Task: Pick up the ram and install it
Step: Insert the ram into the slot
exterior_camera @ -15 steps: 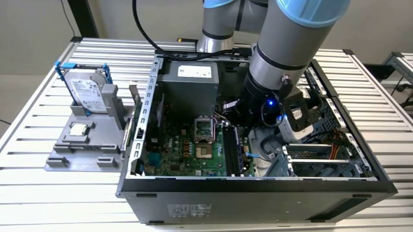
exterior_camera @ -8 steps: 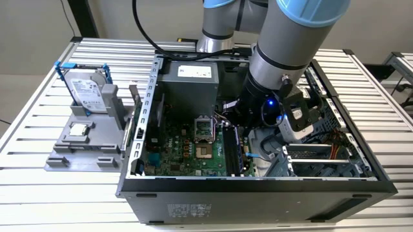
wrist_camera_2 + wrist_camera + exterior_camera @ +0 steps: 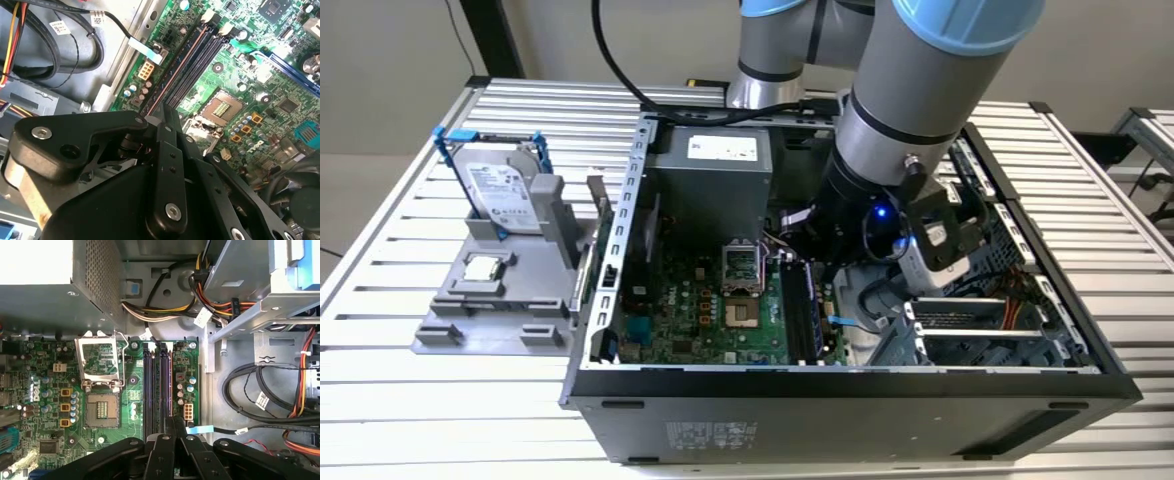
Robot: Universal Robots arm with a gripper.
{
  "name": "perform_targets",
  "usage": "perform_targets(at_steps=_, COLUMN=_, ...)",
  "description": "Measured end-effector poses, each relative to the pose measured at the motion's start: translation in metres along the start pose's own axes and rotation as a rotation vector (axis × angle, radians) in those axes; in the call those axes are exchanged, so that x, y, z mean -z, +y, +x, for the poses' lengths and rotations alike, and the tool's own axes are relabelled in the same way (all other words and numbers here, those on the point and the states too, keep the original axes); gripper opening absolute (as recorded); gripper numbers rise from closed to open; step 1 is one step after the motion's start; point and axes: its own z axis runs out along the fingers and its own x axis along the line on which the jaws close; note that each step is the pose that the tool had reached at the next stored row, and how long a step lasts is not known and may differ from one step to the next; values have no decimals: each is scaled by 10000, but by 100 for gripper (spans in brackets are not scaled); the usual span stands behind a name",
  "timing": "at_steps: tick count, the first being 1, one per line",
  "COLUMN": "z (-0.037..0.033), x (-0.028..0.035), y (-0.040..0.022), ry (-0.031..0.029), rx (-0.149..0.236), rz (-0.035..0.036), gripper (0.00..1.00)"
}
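Ram (image 3: 169,390) stands on edge over the memory slots (image 3: 156,390) of the motherboard (image 3: 45,405), its thin top edge running past the black hand (image 3: 169,432) toward the power-supply end of the case; in the second wrist view the same stick shows as a reddish-brown line (image 3: 181,67) along the slots. The hand's fingers (image 3: 170,165) are drawn almost together and pinch the ram near its middle, though whether the stick is fully seated in a slot cannot be told. Room here is tight: on one flank the slots border a narrow strip of board with a white connector (image 3: 188,412) and small capacitors, then the bare steel case floor (image 3: 220,400) with looped black cables (image 3: 250,390); on the other flank lies the open processor socket (image 3: 101,412) with its raised metal frame (image 3: 99,360). The first wrist view looks straight down and takes in the perforated power supply (image 3: 95,275) and the wire bundle (image 3: 165,310) past the far end of the slots. The exterior view shows the arm (image 3: 907,130) reaching down into the open case (image 3: 854,385), which sits on a slatted worktop (image 3: 400,400); off to the exterior view's left, well apart from the case, a grey holder (image 3: 500,310) carries a hard drive (image 3: 500,190) in a blue frame and a small square processor (image 3: 483,267).
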Motion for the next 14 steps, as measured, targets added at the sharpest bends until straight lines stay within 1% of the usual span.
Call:
perform_targets(at_steps=2, z=0, x=0, y=0, ry=14, rx=126, rz=1, gripper=0)
perform_targets(at_steps=3, z=0, x=0, y=0, ry=56, rx=522, rz=4, gripper=0)
perform_targets(at_steps=9, z=0, x=0, y=0, ry=95, rx=891, rz=9, gripper=0)
perform_targets(at_steps=14, z=0, x=0, y=0, ry=138, rx=1290, rz=13, gripper=0)
